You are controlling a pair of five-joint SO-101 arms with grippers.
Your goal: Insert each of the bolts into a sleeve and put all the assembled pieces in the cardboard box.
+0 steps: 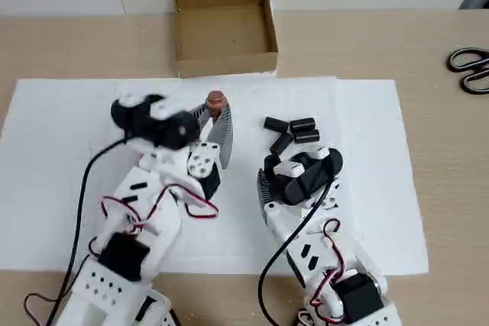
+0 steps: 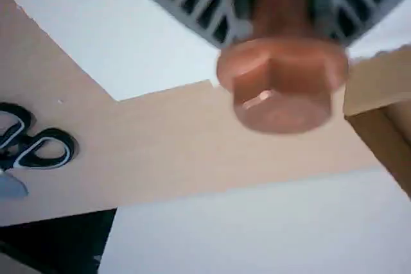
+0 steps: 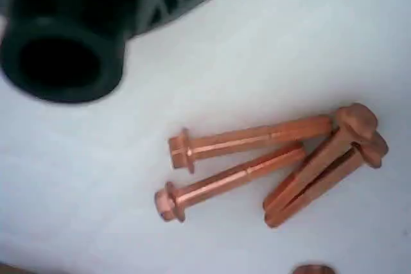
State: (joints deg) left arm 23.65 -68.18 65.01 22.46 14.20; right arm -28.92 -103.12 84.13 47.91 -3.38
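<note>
L hand has 1 copper bolt, R hand has 1 black sleeve.
L hand (image 1: 214, 121) is closed on the shank of the copper bolt (image 1: 216, 100), hex head pointing toward the table's (image 1: 428, 43) far edge, over the white sheet (image 1: 61, 150) and just short of the cardboard box (image 1: 225, 32) at mid far edge. R hand (image 3: 77, 11) is clamped round the black sleeve (image 3: 61, 59), to the right of 4 loose bolts (image 3: 250, 136) lying close together on the sheet. Spare sleeves (image 1: 294, 131) are piled mid-sheet; scissors (image 1: 470, 66) lie by the right edge.
</note>
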